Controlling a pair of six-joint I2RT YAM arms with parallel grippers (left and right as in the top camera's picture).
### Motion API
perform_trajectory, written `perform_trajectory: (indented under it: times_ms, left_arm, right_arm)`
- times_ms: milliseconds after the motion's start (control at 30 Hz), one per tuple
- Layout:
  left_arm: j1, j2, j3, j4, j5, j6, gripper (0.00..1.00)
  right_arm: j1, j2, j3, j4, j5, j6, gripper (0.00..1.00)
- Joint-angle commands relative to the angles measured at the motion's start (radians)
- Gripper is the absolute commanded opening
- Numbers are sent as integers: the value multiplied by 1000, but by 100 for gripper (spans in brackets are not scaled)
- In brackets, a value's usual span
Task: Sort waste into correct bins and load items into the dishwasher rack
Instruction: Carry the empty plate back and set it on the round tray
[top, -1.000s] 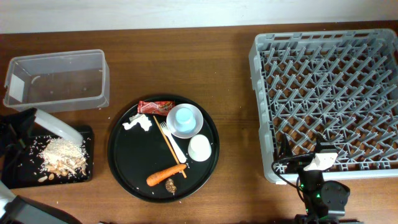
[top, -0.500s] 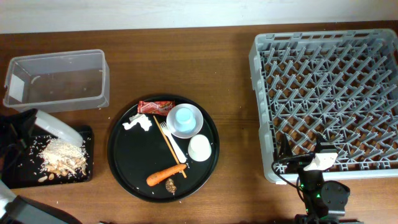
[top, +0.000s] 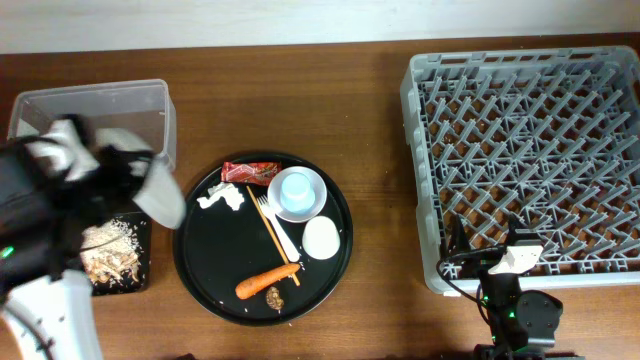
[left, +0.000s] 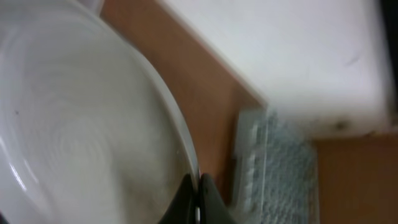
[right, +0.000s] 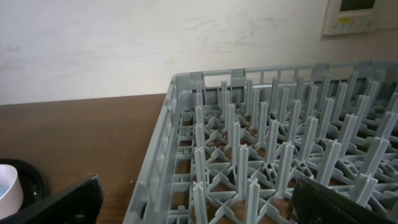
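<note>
Two grippers are shown. The left gripper is closed narrowly on the rim of the white plate, which is held tilted just past the left edge of the round black tray. The arm is blurred overhead, so the grip is made out only in the wrist view, where dark fingers appear to be pinched on the plate's edge.

Left of the round tray, partly hidden under the arm, the flat black tray is seen with pale rice-like crumbs heaped on it. The clear tub is set up and to the left of the round tray.

On the round tray, these things are found:
- the red wrapper at the top rim
- the crumpled tissue just below the wrapper
- the white bowl with the light-blue cup inside it
- the small white cup toward the right rim
- the white fork near the centre, beside a thin orange stick
- the carrot and a brown food bit near the bottom rim

The dishwasher rack is placed well to the right of the round tray. The right gripper is held at the rack's near edge, with its fingers spread wide.
</note>
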Motion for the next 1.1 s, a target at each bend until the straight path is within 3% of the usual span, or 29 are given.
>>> perform_trajectory:
  times_ms: [0, 133, 233, 333, 667, 733, 767, 800, 1067]
  left_arm:
    - [-217, 21, 8, -94, -251, 62, 1]
    - [-504, 56, 7, -221, -462, 51, 1]
    - [-656, 108, 0, -268, -629, -19, 1]
    - [-726, 193, -1, -260, -720, -60, 1]
    - [-739, 565, -1, -134, -721, -60, 1]
    - [-739, 588, -1, -106, -721, -60, 2]
    - [-739, 591, -1, -95, -721, -60, 13]
    - [-739, 591, -1, -87, -721, -60, 15]
    - [-739, 584, 23, -163, -721, -58, 17]
  right_arm:
    - [-8, -8, -7, -3, 8, 0, 99]
    - [-8, -8, -7, -3, 8, 0, 99]
    - [-8, -8, -7, -3, 8, 0, 99]
    - [-8, -8, -7, -3, 8, 0, 99]
    - [-8, -8, -7, -3, 8, 0, 99]
    - [-8, -8, -7, -3, 8, 0, 99]
    - [-8, -8, -7, -3, 8, 0, 99]
    - [-8, -8, -7, -3, 8, 0, 99]
    - [-8, -8, -7, -3, 8, 0, 99]
